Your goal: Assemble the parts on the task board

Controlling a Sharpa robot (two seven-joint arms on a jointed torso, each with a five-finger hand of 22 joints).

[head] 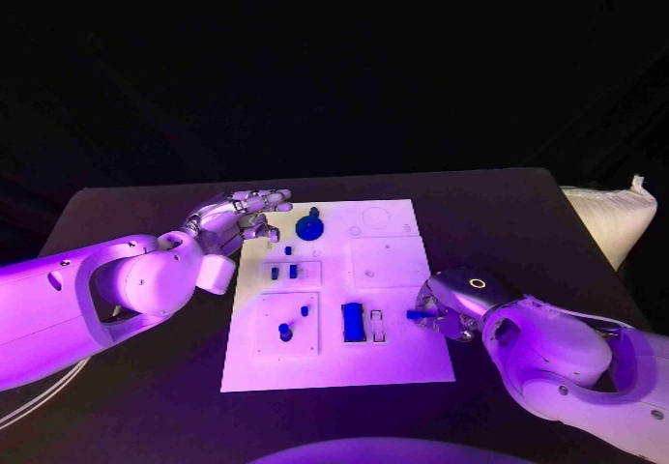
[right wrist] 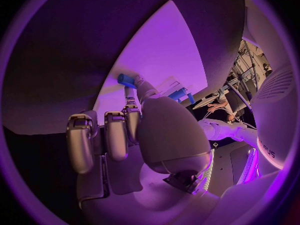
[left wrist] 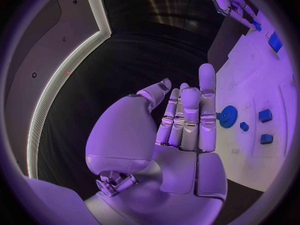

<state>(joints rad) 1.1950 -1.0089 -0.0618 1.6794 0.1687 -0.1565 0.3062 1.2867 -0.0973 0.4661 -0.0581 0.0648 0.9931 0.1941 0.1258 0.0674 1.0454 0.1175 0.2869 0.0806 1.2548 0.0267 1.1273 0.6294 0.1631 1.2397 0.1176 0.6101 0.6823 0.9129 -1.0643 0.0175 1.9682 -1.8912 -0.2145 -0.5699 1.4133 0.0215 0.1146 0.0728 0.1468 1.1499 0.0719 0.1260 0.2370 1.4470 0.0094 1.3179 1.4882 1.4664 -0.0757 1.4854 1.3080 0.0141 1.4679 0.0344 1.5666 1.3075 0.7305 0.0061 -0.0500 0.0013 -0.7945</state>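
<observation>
Nearest to the robot, at about 4 o'clock of the board (head: 391, 367), was the right hand (head: 449, 307). Its fingers (right wrist: 130, 97) pinched a small blue peg (head: 420, 314), which it held just over the right edge of the board, beside a pale slot (head: 376, 323). In the right wrist view the peg sat at the fingertips, above the white surface; I could not tell if it touched the board.

Just to 9 o'clock of the slot, a blue block (head: 353, 322) stood in its recess. Further toward 9 o'clock, two little blue pieces (head: 286, 331) lay on a square panel at the near left of the board.

In the middle of the board, on its left side, two small blue cubes (head: 284, 273) sat in a panel. The panel to their right looked bare.

Farthest, at about 11 o'clock of the board, a blue gear (head: 309, 228) lay near the far edge. The left hand (head: 246, 217) hovered just beside it, at its 9 o'clock, with the fingers (left wrist: 200, 110) stretched out and grasping nothing.

In my judgement the task was perhaps half done: the block and the cubes seemed seated, while the peg was not yet placed and the gear seemed not yet handled. The outlines at the far right of the board, at about 1 o'clock, appeared unfilled.
</observation>
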